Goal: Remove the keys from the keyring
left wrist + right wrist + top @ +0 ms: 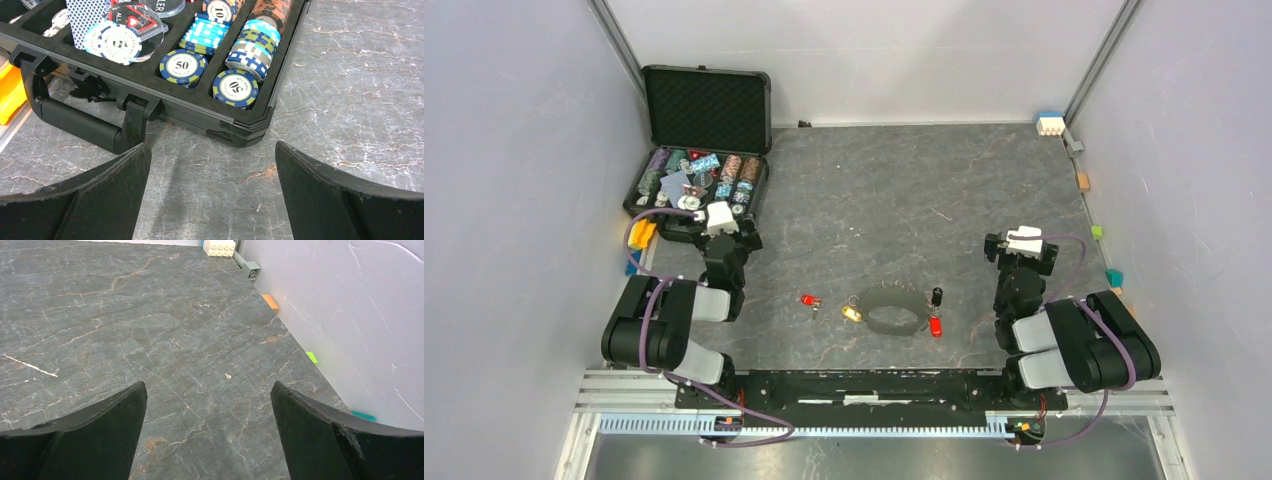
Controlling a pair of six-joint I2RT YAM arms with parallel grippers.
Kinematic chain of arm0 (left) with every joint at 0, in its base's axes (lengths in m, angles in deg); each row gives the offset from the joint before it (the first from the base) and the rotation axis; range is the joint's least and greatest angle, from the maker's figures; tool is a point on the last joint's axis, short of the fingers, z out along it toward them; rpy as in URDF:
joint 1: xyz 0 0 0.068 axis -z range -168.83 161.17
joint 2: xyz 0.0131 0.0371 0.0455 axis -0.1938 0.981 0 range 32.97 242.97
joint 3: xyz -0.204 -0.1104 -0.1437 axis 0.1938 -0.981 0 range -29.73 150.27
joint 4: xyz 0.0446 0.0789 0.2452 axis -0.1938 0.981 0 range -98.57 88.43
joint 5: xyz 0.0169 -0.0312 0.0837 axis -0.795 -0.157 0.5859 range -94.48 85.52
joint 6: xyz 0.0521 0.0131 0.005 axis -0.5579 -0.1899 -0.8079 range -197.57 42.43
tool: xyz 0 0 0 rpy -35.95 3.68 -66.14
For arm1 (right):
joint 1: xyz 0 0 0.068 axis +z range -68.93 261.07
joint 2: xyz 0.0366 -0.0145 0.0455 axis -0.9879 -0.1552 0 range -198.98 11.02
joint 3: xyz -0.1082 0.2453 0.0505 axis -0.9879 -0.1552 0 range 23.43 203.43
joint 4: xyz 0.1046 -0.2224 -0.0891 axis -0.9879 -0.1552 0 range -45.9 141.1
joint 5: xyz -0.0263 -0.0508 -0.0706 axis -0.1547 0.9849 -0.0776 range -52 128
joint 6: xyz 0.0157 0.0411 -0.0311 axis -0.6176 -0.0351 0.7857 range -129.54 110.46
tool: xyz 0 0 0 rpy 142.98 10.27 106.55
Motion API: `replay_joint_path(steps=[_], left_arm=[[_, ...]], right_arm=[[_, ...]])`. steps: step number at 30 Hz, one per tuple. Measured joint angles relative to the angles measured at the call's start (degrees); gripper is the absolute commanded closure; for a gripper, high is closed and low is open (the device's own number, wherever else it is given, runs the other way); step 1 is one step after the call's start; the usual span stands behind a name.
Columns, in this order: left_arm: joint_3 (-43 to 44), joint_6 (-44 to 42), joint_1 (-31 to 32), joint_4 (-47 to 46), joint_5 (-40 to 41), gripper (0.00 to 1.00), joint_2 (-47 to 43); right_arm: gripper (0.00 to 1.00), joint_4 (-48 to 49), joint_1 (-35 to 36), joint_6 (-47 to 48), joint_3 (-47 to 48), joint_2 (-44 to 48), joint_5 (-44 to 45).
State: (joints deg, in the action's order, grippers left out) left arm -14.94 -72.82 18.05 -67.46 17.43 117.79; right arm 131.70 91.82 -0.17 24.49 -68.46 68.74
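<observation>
From above, the keyring (892, 310) lies flat on the counter (904, 190), near the front and in the middle. A gold key (852, 314) touches its left side. A black key (937, 296) and a red key (935, 326) sit at its right side. A second red key (808, 300) lies apart on the left and looks to be off the ring. The left end effector (716, 226) is up by the chip case (707, 105), well away from the ring. The right end effector (1021, 246) is off to the right, away from it too. I think the job now is to reach the ring. One end effector should pin the grey loop down while the other pinches just one key head and pulls slowly.

The left wrist camera shows two black fingers (100, 200) wide apart with nothing in them. Ahead are poker chips (235, 87) in the case. No key is here, so this one needs to turn right.

The right wrist camera shows its fingers wide apart too, holding nothing. It sees only bare counter and small blocks (270, 301) by the wall (350, 300). It needs to turn left. The keys are tiny, so go down gently.
</observation>
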Motion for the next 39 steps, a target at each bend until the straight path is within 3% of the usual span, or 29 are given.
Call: replay_joint_path(steps=[18,23,26,29,32,34,39], left_arm=[[0.2,-0.8,0.9,1.5,0.9,0.00,-0.9],[11.8,-1.8,7.8,20.7,8.7,0.00,-4.4],[20.0,-0.2,11.9,32.7,12.4,0.00,-8.9],[24.2,5.7,13.1,44.0,12.5,0.00,-15.7],[28.8,12.3,11.6,57.3,7.4,0.00,-20.6],[31.7,16.0,10.6,65.1,3.0,0.00,-21.9],[36.6,22.1,10.3,82.0,-2.5,0.00,-22.6]], right_arm=[[0.02,0.0,0.0,0.0,0.0,0.0,0.0],[0.02,-1.1,0.0,0.2,0.0,1.3,-0.2],[0.02,-12.2,0.0,-1.4,1.1,8.7,0.7],[0.02,-34.2,0.0,-10.3,10.3,13.0,5.6],[0.02,-57.5,-0.3,-18.0,25.2,11.1,6.5],[0.02,-67.7,-0.3,-20.8,32.2,9.4,5.4],[0.02,-86.7,-0.2,-24.8,36.5,8.3,3.2]])
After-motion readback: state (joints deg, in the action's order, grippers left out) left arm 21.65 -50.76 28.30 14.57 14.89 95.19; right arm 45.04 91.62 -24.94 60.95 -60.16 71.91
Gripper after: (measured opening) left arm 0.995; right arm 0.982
